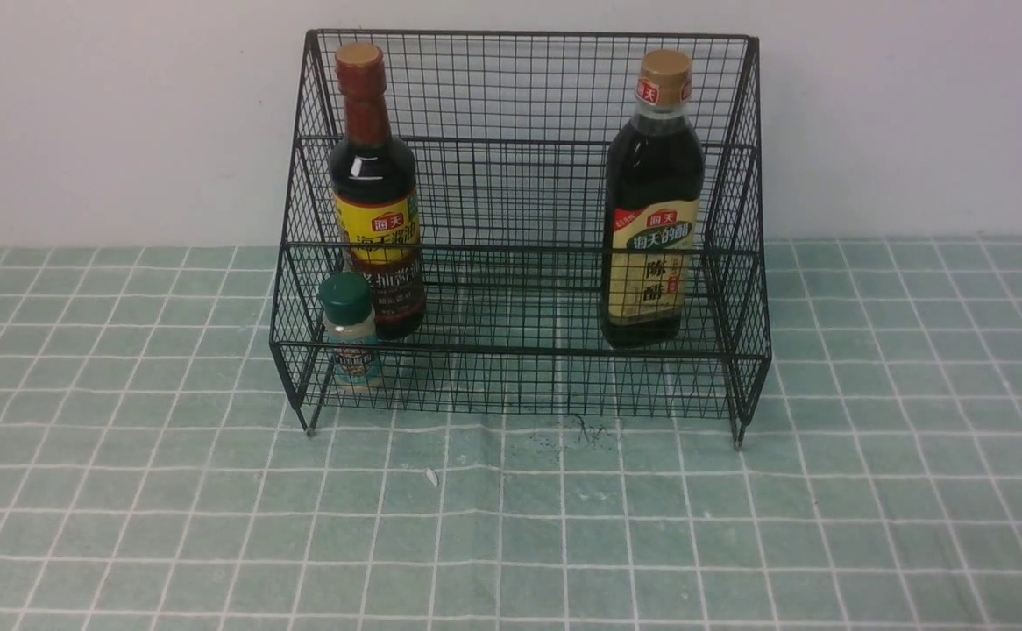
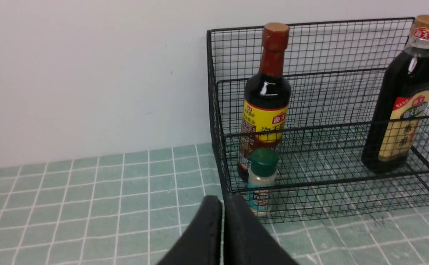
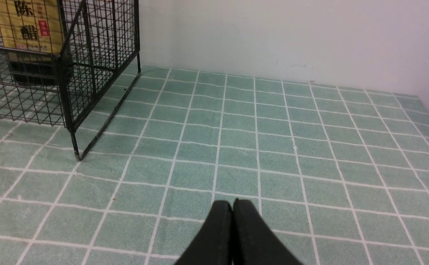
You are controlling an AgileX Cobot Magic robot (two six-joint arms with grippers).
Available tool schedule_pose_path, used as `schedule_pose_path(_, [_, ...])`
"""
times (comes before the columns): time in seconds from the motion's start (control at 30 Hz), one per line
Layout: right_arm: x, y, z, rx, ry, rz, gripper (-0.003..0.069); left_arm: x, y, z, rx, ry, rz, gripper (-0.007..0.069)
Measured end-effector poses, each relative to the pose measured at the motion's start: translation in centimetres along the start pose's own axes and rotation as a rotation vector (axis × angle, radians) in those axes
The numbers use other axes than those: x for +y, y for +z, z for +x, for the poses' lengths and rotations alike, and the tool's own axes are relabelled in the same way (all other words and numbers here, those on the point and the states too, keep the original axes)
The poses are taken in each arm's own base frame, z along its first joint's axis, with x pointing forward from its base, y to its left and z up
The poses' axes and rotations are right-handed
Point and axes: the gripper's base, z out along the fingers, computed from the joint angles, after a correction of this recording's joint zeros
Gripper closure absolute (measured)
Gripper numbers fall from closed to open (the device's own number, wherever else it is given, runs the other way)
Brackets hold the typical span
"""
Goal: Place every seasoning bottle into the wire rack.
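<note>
The black wire rack [image 1: 520, 350] stands against the back wall with three bottles upright in it. On its left side is the tall dark bottle [image 1: 373, 193] with a red-brown neck, with the tiny green-capped shaker [image 1: 349, 329] just in front of it. The wider dark bottle [image 1: 651, 202] with a tan cap stands on the rack's right side. Neither arm shows in the front view. My left gripper [image 2: 222, 200] is shut and empty, short of the rack's [image 2: 310, 129] left front corner, near the shaker [image 2: 262, 180]. My right gripper [image 3: 233, 203] is shut and empty over the cloth, away from the rack [image 3: 67, 73].
A green checked cloth [image 1: 511, 526] covers the table up to a plain white wall [image 1: 108, 114]. A small white speck [image 1: 430, 477] and a dark smudge [image 1: 585, 431] lie on the cloth in front of the rack.
</note>
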Motion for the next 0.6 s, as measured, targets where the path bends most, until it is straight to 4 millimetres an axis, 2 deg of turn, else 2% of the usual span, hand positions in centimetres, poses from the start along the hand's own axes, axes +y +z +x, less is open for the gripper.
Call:
schedule_pose_path(0.03, [0.0, 0.0, 0.0, 0.0, 0.0, 0.0, 0.0673, 0.0, 0.0, 0.3, -0.004, -0.003, -0.006, 0.0631])
schedule_pose_path(0.07, [0.0, 0.0, 0.0, 0.0, 0.0, 0.0, 0.0673, 0.3, 0.3, 2.8, -0.024, -0.016, -0.029, 0.0631])
schedule_pose_path(0.23, [0.0, 0.0, 0.0, 0.0, 0.0, 0.0, 0.0673, 0.8, 1.6, 10.9, 0.012, -0.03, -0.073, 0.0631])
schedule_pose_path(0.27, [0.0, 0.0, 0.0, 0.0, 0.0, 0.0, 0.0673, 0.9, 1.9, 12.3, 0.025, -0.031, -0.073, 0.0631])
schedule_pose_path(0.3, [0.0, 0.0, 0.0, 0.0, 0.0, 0.0, 0.0673, 0.9, 1.8, 12.3, 0.02, -0.031, -0.074, 0.0631])
schedule_pose_path(0.33, [0.0, 0.0, 0.0, 0.0, 0.0, 0.0, 0.0673, 1.0, 2.2, 14.5, 0.055, -0.031, -0.075, 0.0631])
schedule_pose_path(0.37, [0.0, 0.0, 0.0, 0.0, 0.0, 0.0, 0.0673, 1.0, 2.4, 15.7, 0.074, -0.03, -0.077, 0.0631])
schedule_pose_path(0.43, [0.0, 0.0, 0.0, 0.0, 0.001, 0.0, 0.0673, 1.1, 2.7, 17.0, 0.118, -0.024, -0.08, 0.0631])
schedule_pose_path(0.6, [0.0, 0.0, 0.0, -0.001, 0.002, 0.0, 0.0673, 1.1, 2.7, 17.1, 0.113, -0.022, -0.083, 0.0631])
